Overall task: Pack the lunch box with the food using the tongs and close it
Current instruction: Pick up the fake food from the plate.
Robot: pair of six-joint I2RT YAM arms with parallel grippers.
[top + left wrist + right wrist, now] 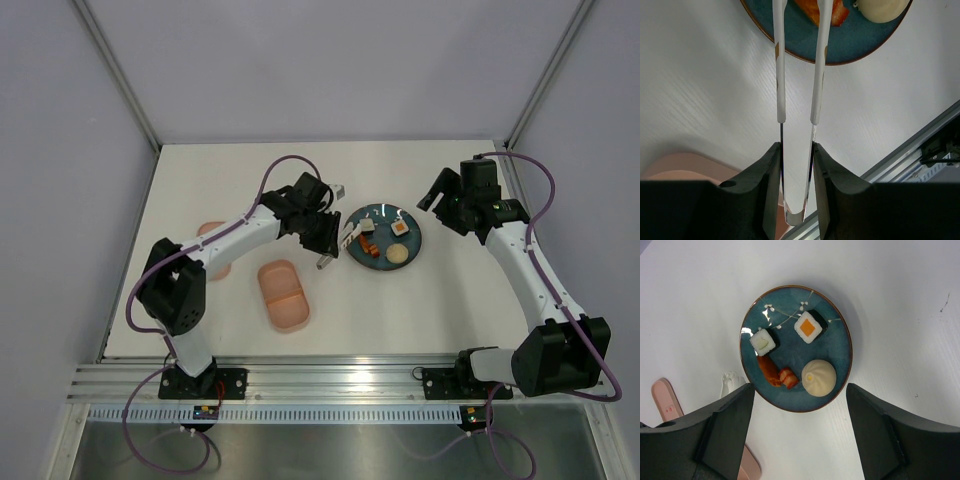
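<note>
At nine o'clock on the dark teal round plate (790,310), the left gripper (796,150) pinches the thin pale metal tongs (817,90), whose arms flank the orange-red sausage pieces (775,376). The right gripper (799,390) hovers to the right of the plate, jaws spread. The salmon-pink two-compartment plastic lunch box (283,295) lies at the plate's seven o'clock.

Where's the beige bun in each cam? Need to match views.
Top external: bun at lower right of the teal plate, right of centre.
Left wrist: top right corner, cropped by the frame, right of the tongs.
Right wrist: plate's lower right, mid-frame.
Shared landmark: the teal plate.
</note>
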